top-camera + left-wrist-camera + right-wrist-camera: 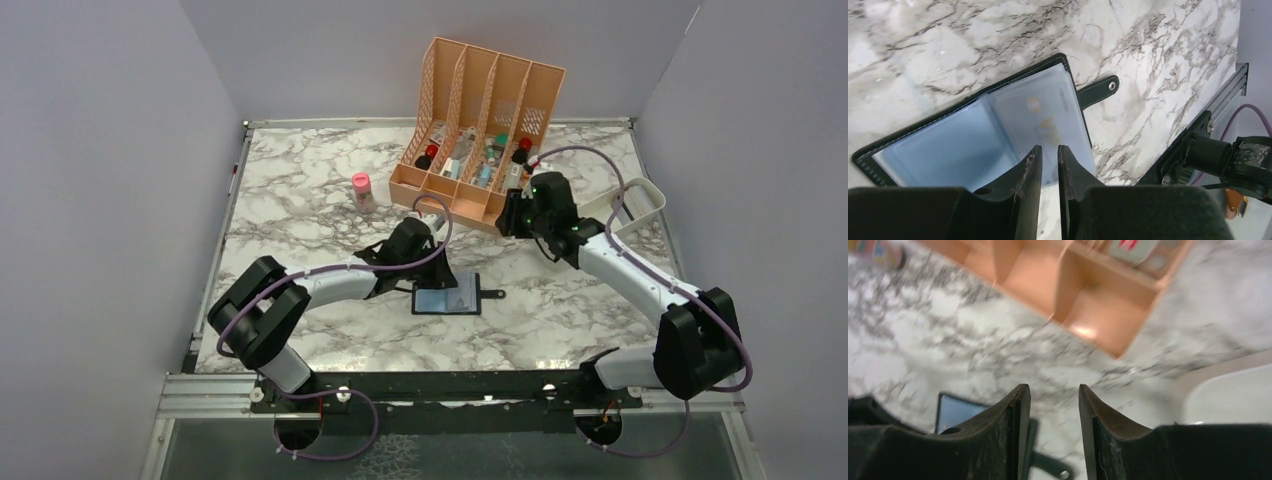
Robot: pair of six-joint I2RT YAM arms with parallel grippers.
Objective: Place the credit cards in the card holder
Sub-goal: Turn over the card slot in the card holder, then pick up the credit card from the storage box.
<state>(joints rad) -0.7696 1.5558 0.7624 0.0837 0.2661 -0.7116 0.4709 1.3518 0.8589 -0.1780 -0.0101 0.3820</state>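
Observation:
The card holder (447,298) lies open on the marble table, bluish-grey inner faces up, its strap (492,294) pointing right. In the left wrist view a credit card (1045,114) with gold lettering shows through the right-hand sleeve of the card holder (948,145). My left gripper (1049,150) hovers over the holder's near edge, its jaws a narrow gap apart with nothing between them. My right gripper (1054,390) is open and empty, up by the front of the orange organiser, well right of the card holder (955,412). That view is blurred.
The orange slotted file organiser (480,110) with small items stands at the back centre, and its front edge (1088,295) lies just beyond my right fingers. A white tray (640,200) sits at the right. A pink bottle (362,190) stands left of the organiser.

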